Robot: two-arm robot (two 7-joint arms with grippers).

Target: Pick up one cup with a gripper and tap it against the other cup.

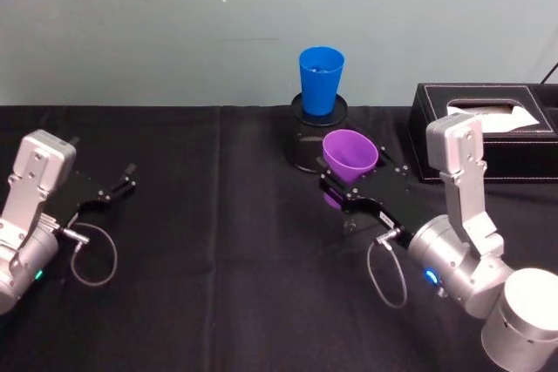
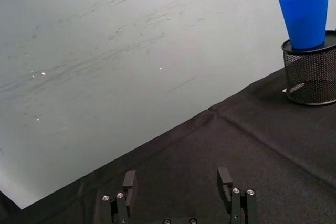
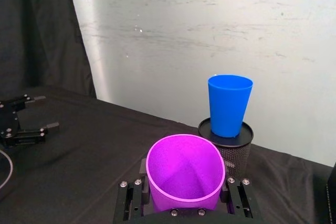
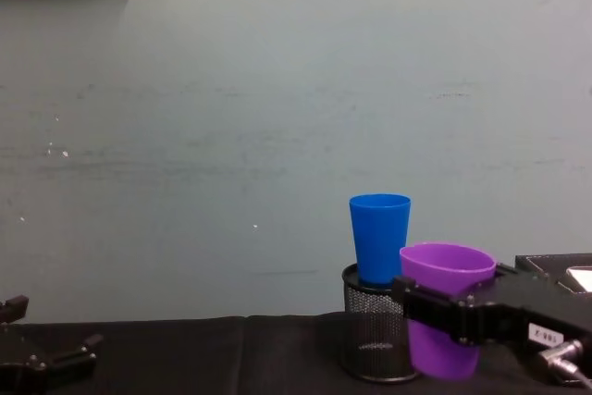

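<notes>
Purple tapered plastic tumbler point(image 1: 350, 156) upright, clamped in the right gripper's point(image 1: 353, 177) black flat jaws, just before the black wire-mesh pot point(image 1: 304, 152). Bright blue plastic tumbler point(image 1: 320, 80) stands atop that pot. Left gripper point(image 1: 122, 180) parked far left, jaws apart, empty.

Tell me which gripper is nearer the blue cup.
Right. The right gripper, clamped on the purple cup, is just in front of the blue cup on its mesh pot; the left gripper is open, far to its left.
</notes>
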